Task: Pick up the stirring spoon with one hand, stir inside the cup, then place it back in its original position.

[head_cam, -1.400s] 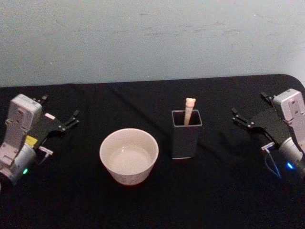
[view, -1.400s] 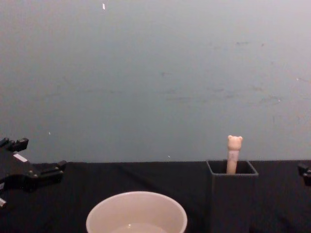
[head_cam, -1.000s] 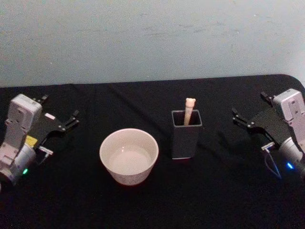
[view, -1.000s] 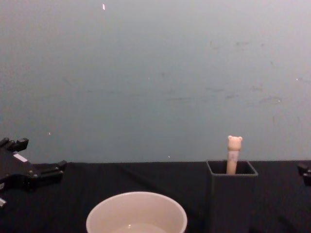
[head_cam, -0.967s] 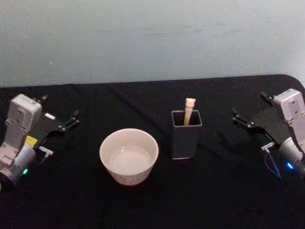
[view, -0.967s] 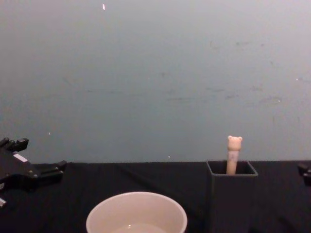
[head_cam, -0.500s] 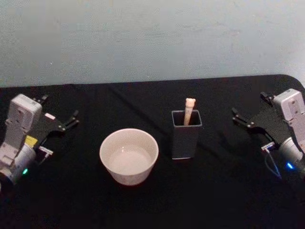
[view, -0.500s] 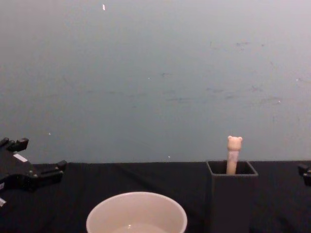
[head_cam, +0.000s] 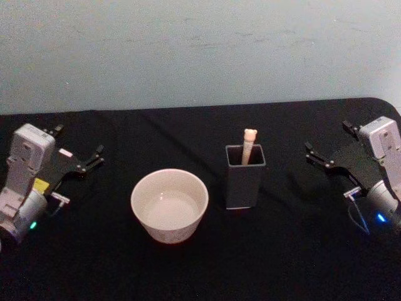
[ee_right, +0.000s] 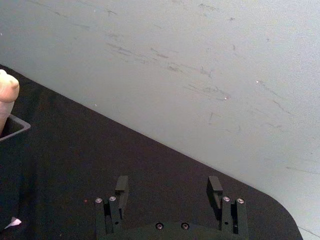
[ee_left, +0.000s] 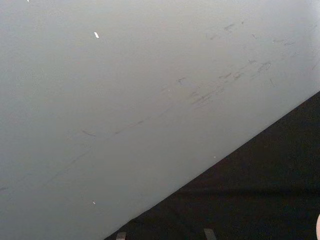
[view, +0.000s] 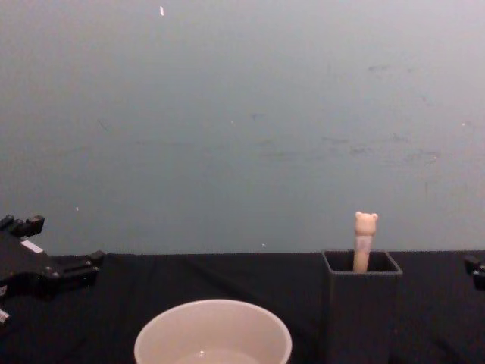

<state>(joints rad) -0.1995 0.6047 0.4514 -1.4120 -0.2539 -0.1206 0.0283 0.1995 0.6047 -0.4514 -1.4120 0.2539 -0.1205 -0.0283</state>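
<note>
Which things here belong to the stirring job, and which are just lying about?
Job:
stirring spoon, upright in the dark grey holder
cup, left of the holder
left pincer and right pincer, both open, apart at the table's sides

Just there:
black tablecloth
pale wall behind

- The left gripper (head_cam: 79,140) sits low at the far left, jaws spread wide, pointing forward and inward.
- The right gripper (head_cam: 327,136) mirrors it at the far right, jaws likewise apart.
</note>
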